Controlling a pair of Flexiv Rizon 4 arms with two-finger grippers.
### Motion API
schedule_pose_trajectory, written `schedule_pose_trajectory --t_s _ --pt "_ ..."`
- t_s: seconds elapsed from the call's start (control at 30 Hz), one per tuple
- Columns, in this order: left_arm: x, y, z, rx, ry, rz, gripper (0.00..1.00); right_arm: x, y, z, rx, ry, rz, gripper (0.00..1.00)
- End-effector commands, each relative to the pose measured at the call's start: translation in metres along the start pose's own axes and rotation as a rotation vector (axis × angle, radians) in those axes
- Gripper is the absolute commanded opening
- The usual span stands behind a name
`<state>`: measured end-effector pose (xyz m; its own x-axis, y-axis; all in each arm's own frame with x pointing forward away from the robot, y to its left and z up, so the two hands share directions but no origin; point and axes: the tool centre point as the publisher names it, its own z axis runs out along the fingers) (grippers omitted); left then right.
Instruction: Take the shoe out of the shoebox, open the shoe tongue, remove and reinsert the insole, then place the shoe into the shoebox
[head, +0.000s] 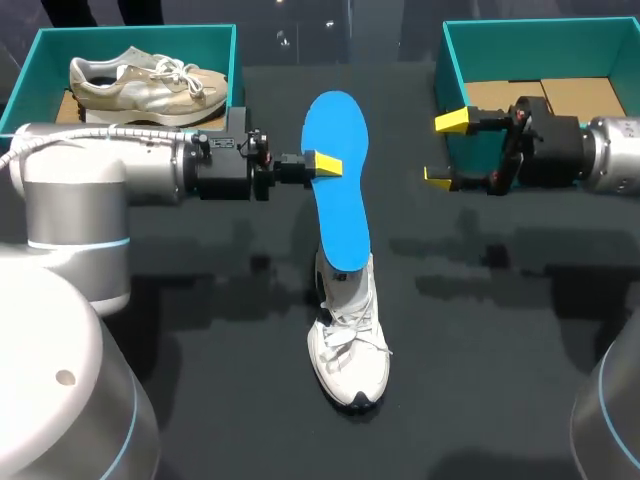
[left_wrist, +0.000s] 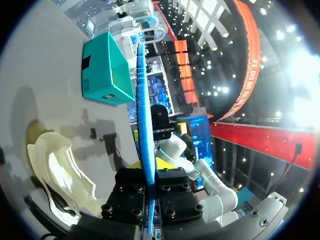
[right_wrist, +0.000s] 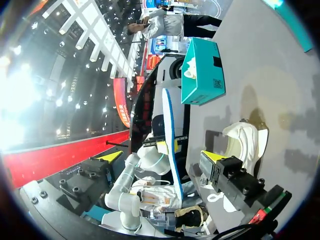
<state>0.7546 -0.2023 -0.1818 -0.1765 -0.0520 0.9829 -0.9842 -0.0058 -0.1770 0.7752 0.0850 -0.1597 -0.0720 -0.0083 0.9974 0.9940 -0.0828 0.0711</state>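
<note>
Two teal boxes sit at the counter's (head: 200, 330) far corners: the left box (head: 130, 34) holds a tan shoe (head: 150, 85), and the right box (head: 520, 30) shows its cardboard floor. The white shoe (head: 350, 345) lies mid-counter, toe toward the near edge. The blue insole (head: 338, 200) is out of the shoe, held in the air well above it, and stretches toward the far edge, between the boxes. The left hand (head: 322, 165) pinches the insole's left edge about midway along, one yellow tip on its upper face. The right hand (head: 446, 150) holds nothing, fingers spread wide, by the right box's left wall and well apart from the insole's right edge. Bare counter flanks the shoe on both sides.
</note>
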Motion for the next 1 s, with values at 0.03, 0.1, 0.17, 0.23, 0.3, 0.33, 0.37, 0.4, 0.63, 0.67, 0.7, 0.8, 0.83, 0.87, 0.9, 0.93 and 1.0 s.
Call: schedule_pose_trajectory --t_s 0.03,0.1,0.17,0.23,0.3,0.33,0.37,0.4,0.63,0.67,0.7,0.8,0.83,0.87,0.9,0.93,1.0 --pt "-0.007 -0.002 0.004 0.008 0.007 -0.06 0.0 0.0 -0.001 0.0 -0.002 -0.002 0.0 1.0" --pt "-0.009 -0.003 0.005 0.009 0.005 -0.07 0.0 0.0 -0.001 0.0 -0.002 -0.002 0.0 1.0" --pt "-0.011 -0.003 0.006 0.007 0.007 -0.107 0.0 0.0 -0.001 0.0 -0.002 -0.002 0.0 1.0" --pt "-0.014 -0.003 0.006 0.011 0.002 -0.108 0.0 0.0 -0.001 0.0 -0.002 -0.002 0.0 1.0" --pt "-0.015 -0.003 0.007 0.011 0.001 -0.12 0.0 0.0 -0.001 0.0 -0.002 -0.002 0.0 1.0" --pt "-0.016 -0.003 0.007 0.012 0.001 -0.133 0.0 0.0 -0.001 0.0 -0.002 -0.002 0.0 1.0" --pt "-0.017 -0.004 0.008 0.015 0.001 -0.145 0.0 0.0 -0.001 0.0 -0.002 -0.002 0.0 1.0" --pt "-0.018 -0.004 0.008 0.015 0.001 -0.145 0.0 0.0 -0.001 0.0 -0.002 -0.002 0.0 1.0" --pt "-0.022 -0.005 0.01 0.025 0.007 -0.189 0.0 0.004 -0.002 -0.001 0.006 -0.097 -0.009 1.0" --pt "-0.023 -0.005 0.011 0.026 0.001 -0.182 0.0 0.006 -0.002 -0.002 0.006 -0.119 -0.011 1.0" --pt "-0.023 -0.005 0.012 0.03 -0.004 -0.171 0.0 0.008 -0.002 -0.003 0.009 -0.14 -0.011 1.0" --pt "-0.024 -0.005 0.013 0.037 -0.012 -0.158 0.0 0.013 -0.002 -0.005 0.009 -0.226 -0.005 1.0" --pt "-0.024 -0.005 0.013 0.037 -0.012 -0.158 0.0 0.015 -0.002 -0.005 0.006 -0.257 -0.001 1.0" --pt "-0.024 -0.005 0.013 0.037 -0.012 -0.158 0.0 0.017 -0.002 -0.006 0.003 -0.277 -0.003 1.0" --pt "-0.024 -0.005 0.013 0.037 -0.012 -0.158 0.0 0.019 -0.002 -0.007 0.004 -0.308 -0.003 1.0" --pt "-0.024 -0.005 0.013 0.037 -0.012 -0.158 0.0 0.022 -0.002 -0.007 0.006 -0.342 -0.002 1.0" --pt "-0.024 -0.005 0.013 0.037 -0.012 -0.158 0.0 0.027 -0.003 -0.007 0.009 -0.404 -0.002 1.0"
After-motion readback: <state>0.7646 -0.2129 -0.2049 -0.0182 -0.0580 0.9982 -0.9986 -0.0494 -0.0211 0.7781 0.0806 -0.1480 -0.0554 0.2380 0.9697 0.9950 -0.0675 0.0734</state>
